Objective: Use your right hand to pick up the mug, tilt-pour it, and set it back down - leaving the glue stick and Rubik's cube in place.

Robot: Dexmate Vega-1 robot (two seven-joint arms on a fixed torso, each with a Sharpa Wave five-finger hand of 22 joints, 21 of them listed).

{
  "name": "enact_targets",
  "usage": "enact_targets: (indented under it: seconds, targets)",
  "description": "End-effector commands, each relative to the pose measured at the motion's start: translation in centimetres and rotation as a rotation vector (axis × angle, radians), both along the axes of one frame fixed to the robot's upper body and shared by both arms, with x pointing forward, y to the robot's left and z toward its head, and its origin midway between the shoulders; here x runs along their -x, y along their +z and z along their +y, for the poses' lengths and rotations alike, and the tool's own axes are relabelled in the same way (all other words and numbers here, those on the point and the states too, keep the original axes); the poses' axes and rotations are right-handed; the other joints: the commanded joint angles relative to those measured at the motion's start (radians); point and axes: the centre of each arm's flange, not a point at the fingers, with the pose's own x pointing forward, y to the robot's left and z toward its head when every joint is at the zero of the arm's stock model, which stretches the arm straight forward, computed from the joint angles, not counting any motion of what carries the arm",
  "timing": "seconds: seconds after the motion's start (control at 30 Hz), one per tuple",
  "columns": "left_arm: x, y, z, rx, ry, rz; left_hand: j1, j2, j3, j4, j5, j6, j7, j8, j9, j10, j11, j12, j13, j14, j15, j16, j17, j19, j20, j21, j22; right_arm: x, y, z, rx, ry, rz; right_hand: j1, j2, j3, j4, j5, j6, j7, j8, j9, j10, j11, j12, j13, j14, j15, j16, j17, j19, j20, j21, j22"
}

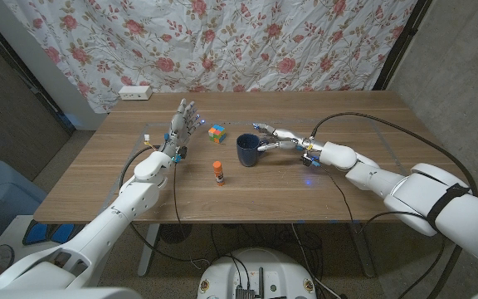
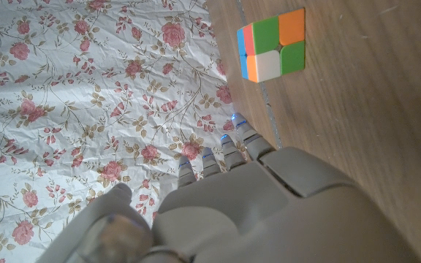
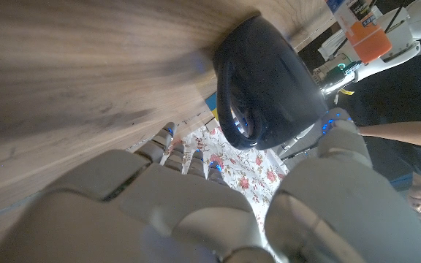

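1. A floral curtain (image 1: 222, 41) hangs behind the wooden table (image 1: 372, 191), with a white power strip (image 1: 135, 92) at the far left edge of the tabletop
2. The dark blue mug (image 1: 248, 150) stands upright near the middle of the table, the Rubik's cube (image 1: 216, 133) just behind it to the robot's left and the glue stick (image 1: 218, 173) upright in front of it, both apart from the mug
3. In comes the right hand (image 1: 279, 139) from the mug's right side, fingers spread, fingertips right at the mug's wall; the right wrist view has the mug looming close between thumb and fingers, but no grip has closed yet
4. The left hand (image 1: 182, 126) stands parked beside the cube, fingers apart and pointing forward, holding nothing
5. The step in hand looks like the grasp, so the task is barely started
6. To do it well: wrap thumb and fingers firmly round the body before lifting, raise it straight up, and tilt away from the glue stick, which looks easy to topple, then bring the mug level again and put it down on the same spot
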Motion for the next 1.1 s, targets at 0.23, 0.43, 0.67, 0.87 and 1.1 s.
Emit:
enact_targets:
  seconds: [0.23,0.43,0.67,0.87,1.1]
  targets:
    - [0.0,0.0,0.0,0.0,0.0,0.001,-0.003,0.118,0.006,0.001,0.004,-0.002,-0.007,0.006,0.003,-0.003,-0.004,0.004,0.005,0.005,-0.001,0.005,0.005,0.009,0.0,0.006,0.004,0.2,-0.8,0.8,0.01,0.005,-0.015,0.02,-0.001,-0.01,0.003,0.012,-0.115,-0.006,0.011,0.003,0.011,-0.001,0.01,0.005,0.013,-0.004,0.006,0.0,0.019,-0.002,0.005,0.002]
    - [0.0,0.0,0.0,0.0,0.0,0.0,-0.003,0.118,0.006,0.001,0.004,-0.003,-0.007,0.006,0.003,-0.002,-0.006,0.004,0.005,0.005,0.0,0.005,0.005,0.009,0.0,0.006,0.004,0.2,-0.8,1.3,0.012,0.007,-0.016,0.026,-0.002,-0.014,0.004,0.018,-0.1,-0.004,0.018,0.004,0.025,-0.007,0.014,0.006,0.022,-0.01,0.008,0.0,0.025,-0.003,0.004,0.002]
    - [0.0,0.0,0.0,0.0,0.0,0.0,-0.003,0.119,0.006,0.001,0.004,-0.002,-0.007,0.006,0.003,-0.003,-0.005,0.004,0.005,0.005,0.0,0.005,0.005,0.009,0.0,0.006,0.004,0.2,-0.8,1.8,0.018,0.013,-0.023,0.032,-0.001,-0.018,0.006,0.022,-0.084,-0.004,0.024,0.004,0.039,-0.009,0.018,0.008,0.034,-0.015,0.012,0.0,0.034,-0.006,0.004,0.002]
    - [0.0,0.0,0.0,0.0,0.0,0.0,-0.003,0.119,0.006,0.001,0.005,-0.001,-0.007,0.007,0.003,-0.003,-0.006,0.004,0.005,0.004,0.0,0.005,0.005,0.009,0.0,0.006,0.004,0.4,-0.8,2.3,0.021,0.022,-0.036,0.041,0.0,-0.022,0.007,0.029,-0.067,-0.007,0.032,0.006,0.056,-0.017,0.022,0.009,0.051,-0.026,0.016,0.0,0.048,-0.01,0.005,0.002]
    - [0.0,0.0,0.0,0.0,0.0,0.0,-0.003,0.118,0.006,0.001,0.005,-0.002,-0.007,0.006,0.003,-0.004,-0.007,0.004,0.005,0.004,0.0,0.005,0.005,0.009,-0.001,0.006,0.004,0.4,-0.9,2.5,0.009,0.016,-0.048,0.068,-0.001,-0.027,0.004,0.042,-0.047,-0.033,0.043,0.009,0.086,-0.031,0.029,0.013,0.081,-0.042,0.024,0.0,0.077,-0.02,0.007,0.001]
